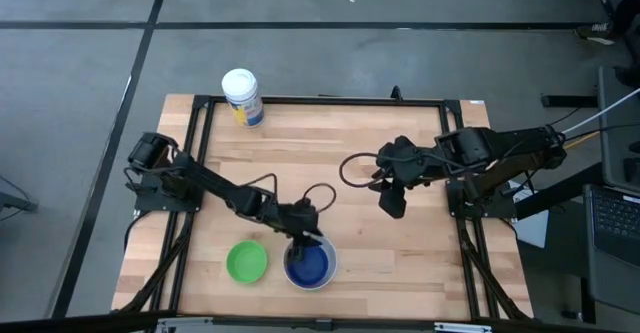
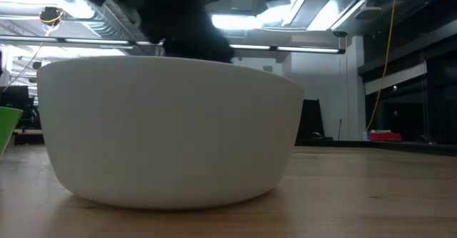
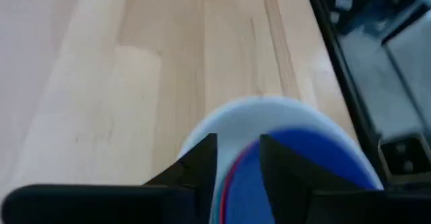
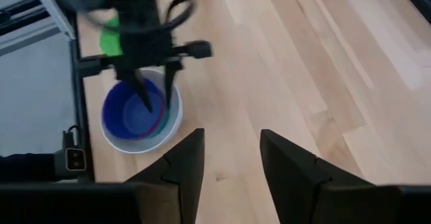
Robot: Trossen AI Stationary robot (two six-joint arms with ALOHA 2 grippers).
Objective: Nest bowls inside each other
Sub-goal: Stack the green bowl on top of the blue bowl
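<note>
A white bowl [image 1: 326,275] stands near the table's front edge and fills the low view [image 2: 171,131]. Nested in it is a dark blue bowl [image 1: 308,266], with a red rim [image 3: 229,173] showing between blue and white. A green bowl [image 1: 247,261] rests on its base just to the left. My left gripper [image 3: 238,158] is open over the stack's far rim, one finger inside the blue bowl [image 4: 131,116] and one between the blue and white rims. My right gripper [image 1: 392,205] hangs open above the table's middle right, holding nothing. My left gripper comes at the stack slanting down from the far left. Its fingers [image 3: 202,163] stand on either side of the blue bowl's rim with a gap showing. Whether a finger touches a rim, I cannot tell. The stack rests on the table.
A white cylindrical container [image 1: 242,96] with a yellow-blue label stands at the table's far left corner. Black frame rails [image 1: 190,173] run along the left and right sides. Bare wood [image 1: 400,263] lies to the right of the stack and across the middle.
</note>
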